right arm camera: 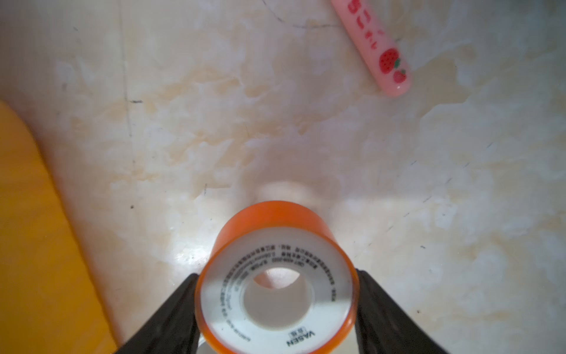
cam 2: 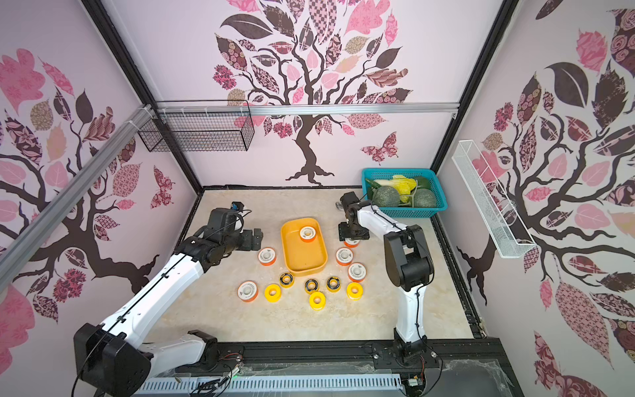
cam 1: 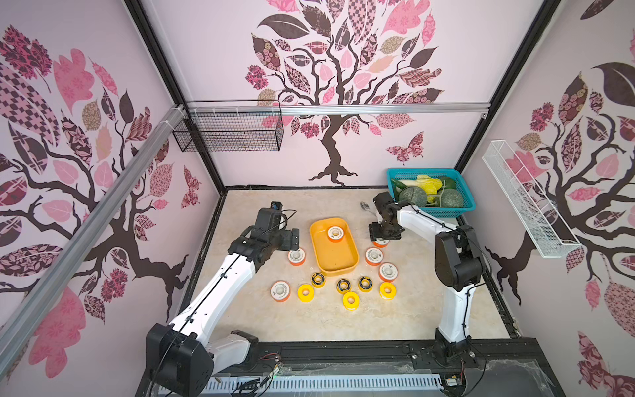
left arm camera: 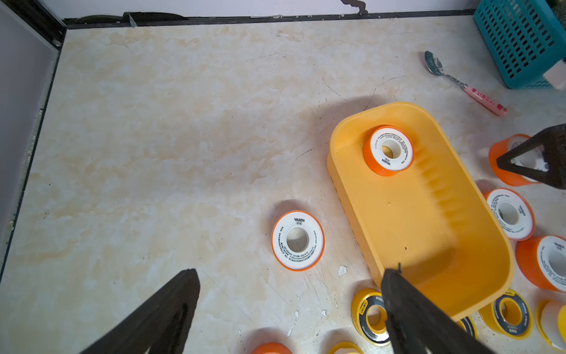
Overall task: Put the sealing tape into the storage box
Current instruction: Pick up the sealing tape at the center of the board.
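Note:
The yellow-orange storage box [cam 1: 335, 273] [cam 2: 304, 273] sits mid-table with one orange sealing tape roll [cam 1: 335, 233] [left arm camera: 388, 150] lying flat at its far end. Just right of the box, my right gripper [cam 1: 383, 237] [right arm camera: 277, 275] has both fingers pressed against the sides of another orange roll [right arm camera: 272, 223]; whether it is off the table I cannot tell. My left gripper [cam 1: 292, 239] [left arm camera: 291, 272] hovers open left of the box, over the table beside an orange roll [cam 1: 296, 256] [left arm camera: 297, 240]. Several more orange, yellow and black-and-yellow rolls lie around the box's near end.
A teal basket [cam 1: 446, 211] of vegetables stands at the back right. A pink-handled spoon [left arm camera: 465, 85] [right arm camera: 379, 49] lies between it and the box. A black wire basket [cam 1: 230, 132] hangs on the back wall and a white one [cam 1: 525, 199] on the right wall.

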`<state>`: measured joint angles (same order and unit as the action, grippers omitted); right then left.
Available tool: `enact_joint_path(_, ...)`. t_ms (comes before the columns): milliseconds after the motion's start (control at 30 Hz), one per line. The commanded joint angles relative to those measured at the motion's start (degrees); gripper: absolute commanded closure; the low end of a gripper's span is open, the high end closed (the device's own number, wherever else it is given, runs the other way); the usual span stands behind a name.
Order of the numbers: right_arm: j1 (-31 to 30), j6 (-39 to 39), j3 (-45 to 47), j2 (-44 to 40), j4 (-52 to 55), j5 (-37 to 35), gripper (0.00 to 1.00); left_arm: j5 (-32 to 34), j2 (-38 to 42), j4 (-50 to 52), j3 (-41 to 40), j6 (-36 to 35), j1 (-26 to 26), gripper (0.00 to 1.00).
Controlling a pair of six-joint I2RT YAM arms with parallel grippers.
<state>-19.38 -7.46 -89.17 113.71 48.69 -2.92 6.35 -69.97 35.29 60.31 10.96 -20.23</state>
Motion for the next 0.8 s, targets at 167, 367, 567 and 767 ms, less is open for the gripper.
enact_joint_path(167, -1.3, 1.7, -3.1, -5.1, 1.1, 6.8, 0.29, -5.6, -2.1, 0.3, 1.2, 3.6, 0.3, 0.02)
enact_joint_path(367, -3.9, 3.7, -5.0, -6.7, 1.6, 9.3, 0.29, -14.0, -6.6, -3.6, -0.1, 12.5, 0.3, 0.11)
enact_joint_path(567, -5.8, 4.6, -7.1, -6.9, 1.9, 13.9, 0.3, -20.3, -11.8, -10.0, -2.1, 16.6, 0.3, 0.27)
enact_joint_path(767, -8.3, 4.8, -9.7, -5.6, 2.2, 15.8, 0.31, -21.2, -18.8, -12.4, -1.6, 17.9, 0.3, 0.5)
